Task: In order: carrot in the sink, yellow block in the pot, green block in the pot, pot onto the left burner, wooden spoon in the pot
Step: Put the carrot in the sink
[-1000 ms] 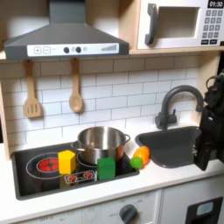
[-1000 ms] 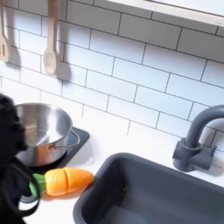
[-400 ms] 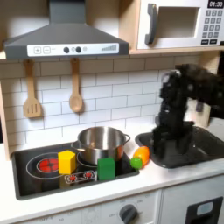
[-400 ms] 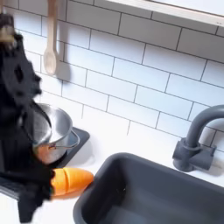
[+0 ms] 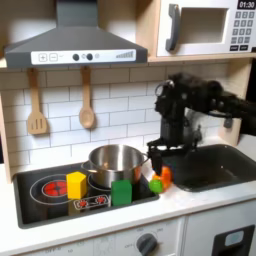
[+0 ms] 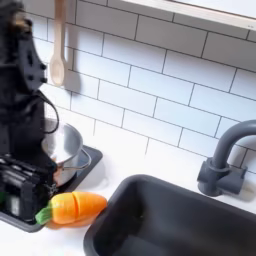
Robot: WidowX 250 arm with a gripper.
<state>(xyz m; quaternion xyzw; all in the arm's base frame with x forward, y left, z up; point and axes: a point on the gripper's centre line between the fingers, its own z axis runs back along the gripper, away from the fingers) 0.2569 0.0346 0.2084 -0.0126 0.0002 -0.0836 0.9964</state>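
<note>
Arm position change: since the earlier frames the black arm is standing farther toward the first exterior view's left, now off the sink (image 5: 213, 166) and over the counter strip beside the cooktop.
Gripper: the gripper (image 5: 157, 160) is hanging just above the carrot (image 5: 160, 179); in the second exterior view the gripper (image 6: 22, 187) is sitting at the carrot's green end. Whether its jaws are spread or pressed together cannot be told from either view.
Carrot: the carrot (image 6: 72, 208) is lying on its side on the white counter, between the cooktop edge and the sink rim (image 6: 118, 195), in the same spot as before.
Sink: the basin is lying uncovered toward the first exterior view's right, with the dark arched faucet (image 6: 221, 160) standing at its back edge.
Pot: the pot (image 5: 115, 164) is sitting on the cooktop's right burner in the first exterior view, partly hidden behind the arm in the second exterior view (image 6: 64, 147); unchanged.
Yellow block: the yellow block (image 5: 76, 185) is resting near the front edge of the cooktop (image 5: 38, 205), left of the green block (image 5: 121, 192) in the first exterior view.
Green block: it is sitting just in front of the pot, near the carrot.
Wooden spoon: the wooden spoon (image 5: 87, 103) is hanging on the tiled wall beside the slotted spatula (image 5: 36, 105), above the burners.
</note>
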